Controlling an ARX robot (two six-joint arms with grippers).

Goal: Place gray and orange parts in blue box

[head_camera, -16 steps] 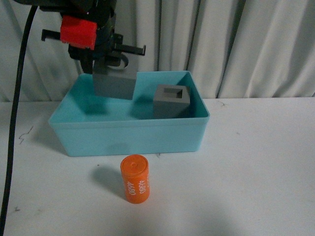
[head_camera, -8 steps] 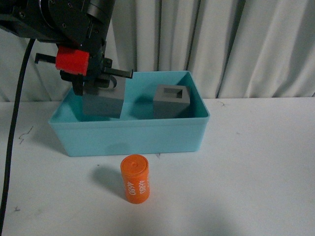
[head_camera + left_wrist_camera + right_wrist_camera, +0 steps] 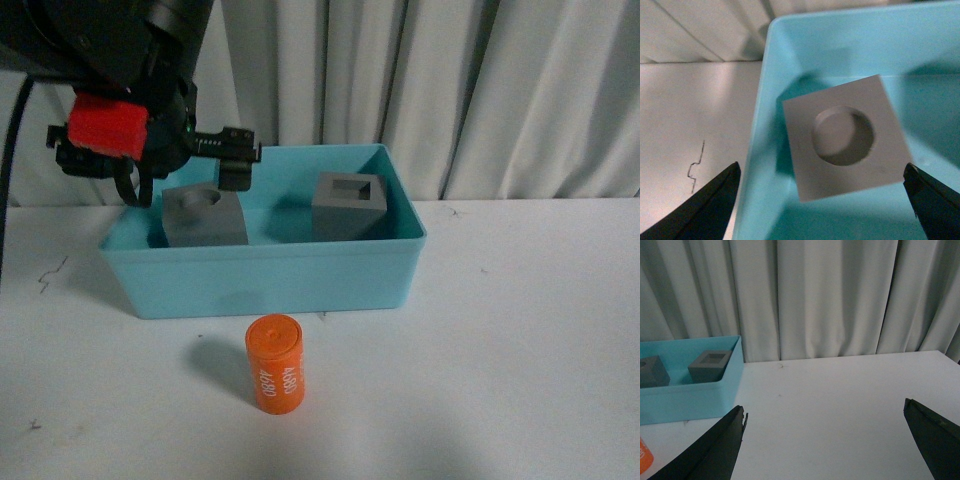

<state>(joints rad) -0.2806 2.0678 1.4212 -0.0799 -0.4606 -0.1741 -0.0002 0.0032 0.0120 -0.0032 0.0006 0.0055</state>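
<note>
Front view: left gripper (image 3: 822,202) wide open over the blue box (image 3: 270,275)

Its jaws stand either side of the round-recess cube (image 3: 205,217), which sits inside at the left, ungripped. The square-recess cube (image 3: 348,205) sits inside at the right, apart. The orange cylinder (image 3: 274,363) stands upright on the table (image 3: 520,330) just before the box. The right gripper (image 3: 825,440) gapes, holding nothing

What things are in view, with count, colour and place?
round-recess cube: one, gray, left in blue box.
square-recess cube: one, gray, right in box.
orange cylinder: one, orange, on table before box.
blue box: one, light blue, on table.
table: one, white.
curtain: one, pale, behind.
left gripper: one, black, open above round-recess cube.
right gripper: one, black, open over table.
</note>
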